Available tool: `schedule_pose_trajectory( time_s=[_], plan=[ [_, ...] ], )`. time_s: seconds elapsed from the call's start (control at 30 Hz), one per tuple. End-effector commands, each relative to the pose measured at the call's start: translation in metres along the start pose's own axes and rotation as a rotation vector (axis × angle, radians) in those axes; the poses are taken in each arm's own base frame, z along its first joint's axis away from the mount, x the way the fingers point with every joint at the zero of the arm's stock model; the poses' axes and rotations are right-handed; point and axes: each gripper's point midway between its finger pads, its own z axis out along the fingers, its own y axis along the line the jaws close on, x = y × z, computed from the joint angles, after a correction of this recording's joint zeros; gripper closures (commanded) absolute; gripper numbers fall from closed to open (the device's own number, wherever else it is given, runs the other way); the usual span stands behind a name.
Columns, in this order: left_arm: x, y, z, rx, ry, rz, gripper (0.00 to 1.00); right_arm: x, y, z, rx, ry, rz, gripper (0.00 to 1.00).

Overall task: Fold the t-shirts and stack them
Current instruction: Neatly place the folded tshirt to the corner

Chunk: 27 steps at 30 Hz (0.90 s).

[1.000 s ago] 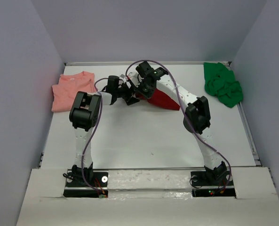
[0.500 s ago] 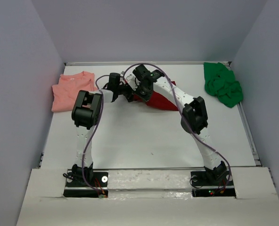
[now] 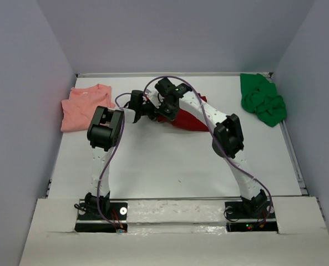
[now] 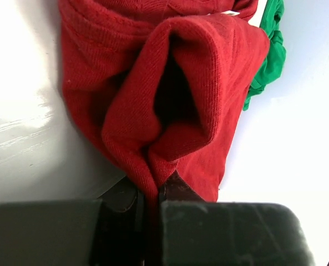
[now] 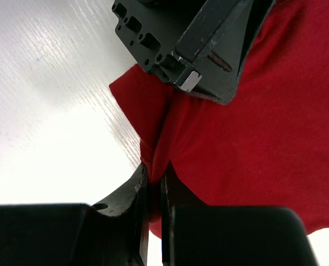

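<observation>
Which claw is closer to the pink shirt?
Left. The left claw grips the red shirt on its side facing the pink shirt; the right claw grips it just beyond.

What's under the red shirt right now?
Only white table shows beside the dark red t-shirt. The left gripper and right gripper pinch its cloth; anything under its middle is covered.

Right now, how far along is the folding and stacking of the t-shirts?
Done: no stack yet. The salmon pink t-shirt lies alone at the far left, perhaps folded; I cannot tell. In hand: the left claw and the right claw both pinch the dark red t-shirt, bunched in the middle. Left: the green t-shirt sits crumpled at the far right; then stacking all three.
</observation>
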Motion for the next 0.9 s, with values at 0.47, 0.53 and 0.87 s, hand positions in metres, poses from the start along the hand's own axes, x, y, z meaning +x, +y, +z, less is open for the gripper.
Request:
schedule_pose_trajectory(
  time_s=[0.47, 0.53, 0.87],
  plan=[
    [-0.024, 0.008, -0.049, -0.095, -0.054, 0.119, 1.0, 0.008, -0.068, -0.127, 0.276, -0.151, 0.055, 0.0],
    [-0.029, 0.01, -0.054, -0.098, -0.065, 0.134, 1.0, 0.036, -0.104, -0.161, 0.391, -0.16, 0.13, 0.0],
    [-0.042, 0.04, -0.059, -0.262, -0.05, 0.346, 1.0, 0.184, -0.163, -0.2, 0.588, -0.063, 0.368, 0.0]
  ],
)
